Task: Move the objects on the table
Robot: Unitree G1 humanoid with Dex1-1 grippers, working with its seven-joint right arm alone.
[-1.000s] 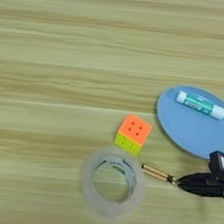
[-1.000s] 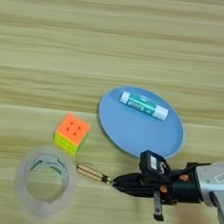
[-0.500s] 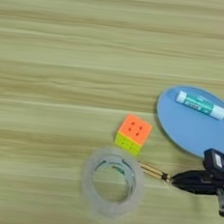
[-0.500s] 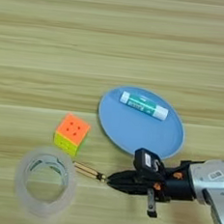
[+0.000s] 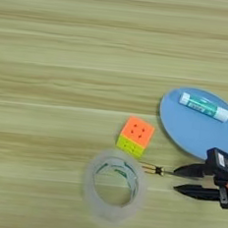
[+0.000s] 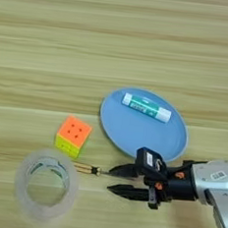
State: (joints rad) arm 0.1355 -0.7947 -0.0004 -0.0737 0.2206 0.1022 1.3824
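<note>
We see the clear tape ring point(image 6: 45, 185) nearest us, lying flat on the bench point(image 6: 118, 37) toward the near edge, left of the gripper. Our right gripper point(image 6: 117, 180) comes in from the right edge on a silver forearm point(image 6: 213, 181), low over the bench and pointing left. Its two black fingers point(image 6: 125, 170) are spread partly apart, one a little farther from us, one nearer. The thin gold-brown stick point(image 6: 90, 170) lies flat on the bench between the tape ring and the gripper, with its left end just beside the ring's rim. The stick's right end runs on past the tip of the farther finger, in between the two fingers; the nearer finger sits clear of it. We can't tell whether that tip touches the stick or just overlaps it, and nothing is pinched between the two fingers.

Next out, the small orange-and-yellow puzzle cube point(image 6: 74, 136) sits on the bench just beyond the tape ring, orange face up, yellow side toward us, near the ring but apart from it.

Right of the cube and beyond the gripper is the blue oval plate point(image 6: 134, 132). The white tube with green label point(image 6: 146, 107) lies on its far part, angled, with the white cap at the right end.

The far half of the bench shows only striped wood grain.
</note>
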